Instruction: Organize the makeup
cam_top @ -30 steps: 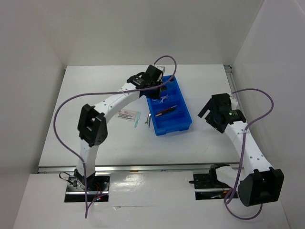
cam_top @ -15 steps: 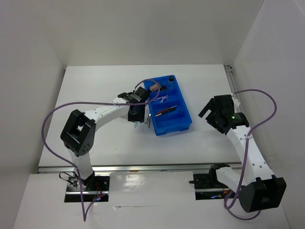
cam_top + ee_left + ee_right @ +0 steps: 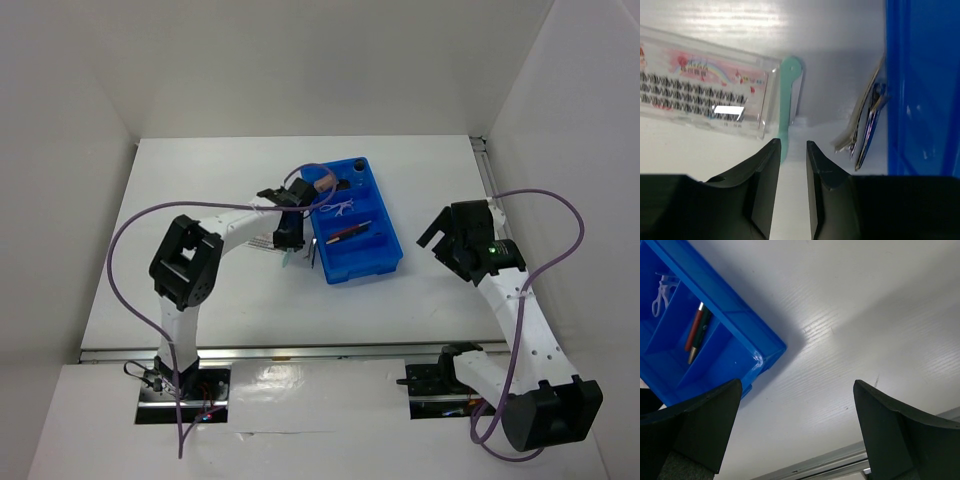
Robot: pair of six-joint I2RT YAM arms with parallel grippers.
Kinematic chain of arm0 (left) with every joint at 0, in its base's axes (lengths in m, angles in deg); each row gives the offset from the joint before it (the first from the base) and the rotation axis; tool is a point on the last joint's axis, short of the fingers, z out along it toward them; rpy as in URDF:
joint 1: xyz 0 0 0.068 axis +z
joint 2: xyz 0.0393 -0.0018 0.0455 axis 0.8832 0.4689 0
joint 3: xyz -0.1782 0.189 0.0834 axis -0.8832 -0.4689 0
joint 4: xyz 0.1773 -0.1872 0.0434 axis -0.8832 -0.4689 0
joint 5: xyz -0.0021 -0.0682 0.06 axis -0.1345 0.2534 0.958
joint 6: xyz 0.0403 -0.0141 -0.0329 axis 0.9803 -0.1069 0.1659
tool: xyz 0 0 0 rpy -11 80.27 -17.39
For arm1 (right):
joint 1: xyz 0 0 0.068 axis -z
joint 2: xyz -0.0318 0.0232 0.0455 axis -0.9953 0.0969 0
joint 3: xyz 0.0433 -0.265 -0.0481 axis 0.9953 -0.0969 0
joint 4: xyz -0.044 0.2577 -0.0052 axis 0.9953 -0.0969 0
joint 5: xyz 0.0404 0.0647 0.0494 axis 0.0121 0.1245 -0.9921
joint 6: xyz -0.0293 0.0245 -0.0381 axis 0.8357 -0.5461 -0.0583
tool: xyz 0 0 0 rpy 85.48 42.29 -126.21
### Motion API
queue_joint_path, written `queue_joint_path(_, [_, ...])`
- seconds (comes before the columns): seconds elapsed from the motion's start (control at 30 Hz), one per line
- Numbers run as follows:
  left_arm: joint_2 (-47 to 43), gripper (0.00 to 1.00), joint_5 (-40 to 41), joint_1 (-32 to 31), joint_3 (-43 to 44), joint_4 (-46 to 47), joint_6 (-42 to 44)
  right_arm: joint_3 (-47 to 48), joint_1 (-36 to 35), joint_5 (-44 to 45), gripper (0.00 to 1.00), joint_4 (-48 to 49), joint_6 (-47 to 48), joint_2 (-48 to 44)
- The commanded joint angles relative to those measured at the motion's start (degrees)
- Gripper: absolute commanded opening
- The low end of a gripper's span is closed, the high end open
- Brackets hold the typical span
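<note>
**Left gripper low by the mint tool; right gripper spread beside the tray**

The left gripper [image 3: 791,150] hangs close over the table [image 3: 835,65], just left of the blue tray [image 3: 920,100]; its jaws stand slightly parted, a narrow strip of bare table shows between them, and nothing is pinched. The mint tool [image 3: 788,97] lies flat ahead of the fingers, its lower end just beside the left fingertip; whether they touch I cannot tell. The packet [image 3: 705,97], clear-cased and printed in pink and red, lies flat on the table against the mint tool's left side. A metal tool [image 3: 864,127] lies to the right of the mint tool, close against the tray's outer wall.

The right gripper [image 3: 796,390] hangs above bare table to the right of the tray, well apart from it; its jaws are spread wide and hold nothing. Inside the tray, the pencils [image 3: 694,334] lie together in one compartment; the looped piece [image 3: 660,292] lies in the compartment next to it.
</note>
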Motion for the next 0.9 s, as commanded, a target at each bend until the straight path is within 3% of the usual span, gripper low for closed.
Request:
queue_joint_path(0.0, [2.96,0.4,1.47,1.09,4.06,0.37,0.47,1.76,0.37,-0.01,1.0,-0.66,-0.67,-0.95])
queue_joint_path(0.87, [5.86,0.36,-7.76,3.46,3.45,4.49,5.22,2.29,0.37,-0.01,1.0,-1.19,-1.2,-0.42])
